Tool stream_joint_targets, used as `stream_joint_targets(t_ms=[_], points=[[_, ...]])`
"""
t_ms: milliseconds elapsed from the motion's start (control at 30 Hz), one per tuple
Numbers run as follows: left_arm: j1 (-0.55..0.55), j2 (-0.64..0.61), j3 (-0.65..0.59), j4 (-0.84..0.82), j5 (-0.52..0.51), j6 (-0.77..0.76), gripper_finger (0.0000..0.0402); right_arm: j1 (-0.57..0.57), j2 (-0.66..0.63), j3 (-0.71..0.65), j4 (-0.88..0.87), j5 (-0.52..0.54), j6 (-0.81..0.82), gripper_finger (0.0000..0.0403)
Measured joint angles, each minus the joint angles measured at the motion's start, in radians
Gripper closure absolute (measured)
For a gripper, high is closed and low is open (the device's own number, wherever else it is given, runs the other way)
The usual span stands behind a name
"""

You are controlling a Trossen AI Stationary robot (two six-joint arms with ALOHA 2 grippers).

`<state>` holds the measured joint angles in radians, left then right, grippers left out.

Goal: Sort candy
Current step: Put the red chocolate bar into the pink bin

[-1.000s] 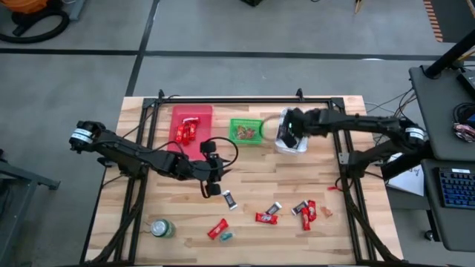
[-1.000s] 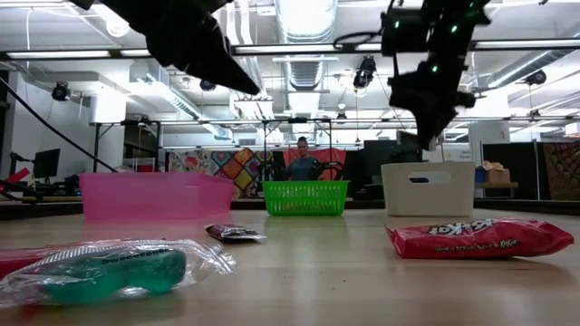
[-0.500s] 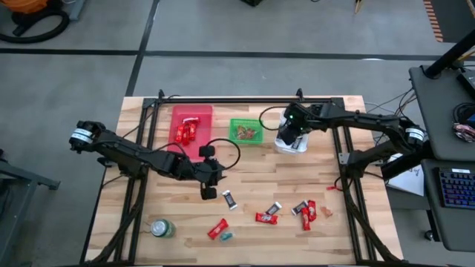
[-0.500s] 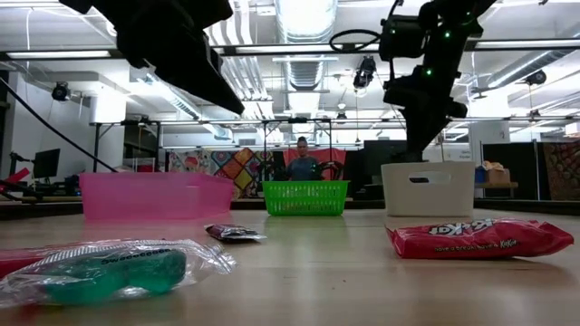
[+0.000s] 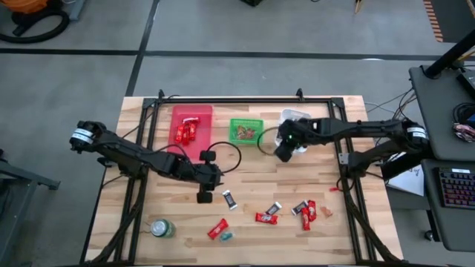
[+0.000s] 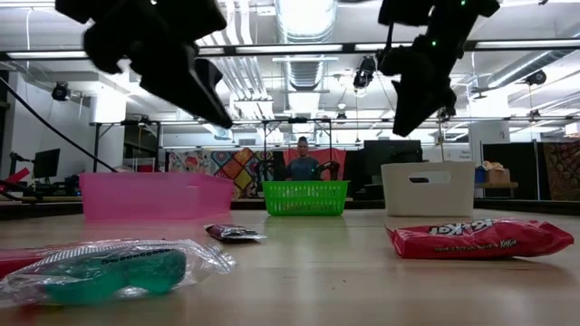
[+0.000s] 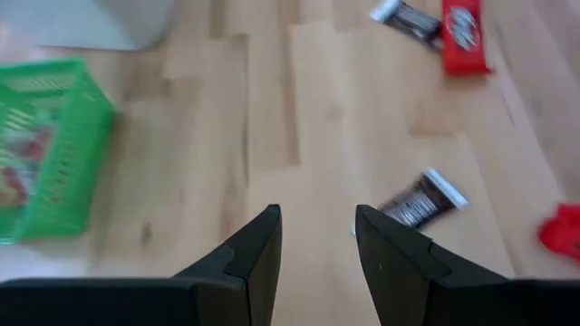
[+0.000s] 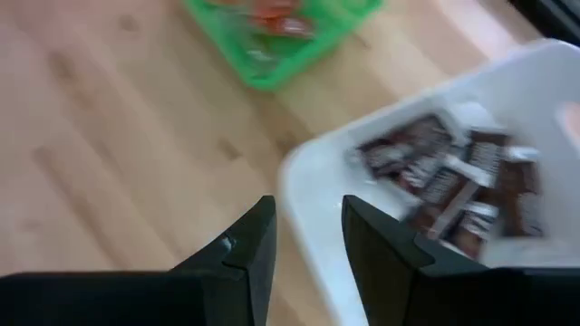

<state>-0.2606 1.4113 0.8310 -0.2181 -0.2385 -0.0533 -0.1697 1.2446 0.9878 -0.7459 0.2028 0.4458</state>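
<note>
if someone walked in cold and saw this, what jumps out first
Three bins in a row at the table's far side: a pink bin with red candy, a green basket, and a white bin of dark brown-and-silver bars. Loose candy is scattered along the near edge, with a green can near the left corner. The left gripper hangs open over one dark bar, and the right gripper is open at the white bin's rim.

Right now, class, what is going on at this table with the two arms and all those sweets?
Two robot arms are sorting candy into bins. The right claw, open and empty, sits beside the white bin of dark-wrapped bars. The left claw, also open and empty, hangs above the table near a dark-wrapped bar. The pink bin holds red bars, the green basket small sweets. More candy lies loose on the table.
</note>
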Motion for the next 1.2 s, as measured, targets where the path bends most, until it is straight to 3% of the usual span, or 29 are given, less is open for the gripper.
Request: stream_joint_targets(t_ms=[433,667,867,1000,1200], points=[[-0.056,0.004,-0.087,0.135,0.023,0.020,0.0274,0.306,0.001,-0.001,0.180,0.012,0.008,0.0282],[-0.140,0.004,-0.087,0.135,0.023,-0.032,0.0238,0.433,0.001,-0.003,0.215,0.137,0.017,0.0282],[-0.207,0.004,-0.087,0.136,0.022,-0.292,0.0188,0.476,0.002,-0.003,0.248,0.191,0.029,0.0282],[-0.231,0.027,-0.065,0.137,0.021,-0.504,0.0181,0.480,0.002,-0.007,0.266,0.192,0.020,0.0282],[-0.270,0.178,0.024,0.131,0.020,-0.540,0.0192,0.480,0.002,-0.022,0.267,0.193,0.007,0.0282]])
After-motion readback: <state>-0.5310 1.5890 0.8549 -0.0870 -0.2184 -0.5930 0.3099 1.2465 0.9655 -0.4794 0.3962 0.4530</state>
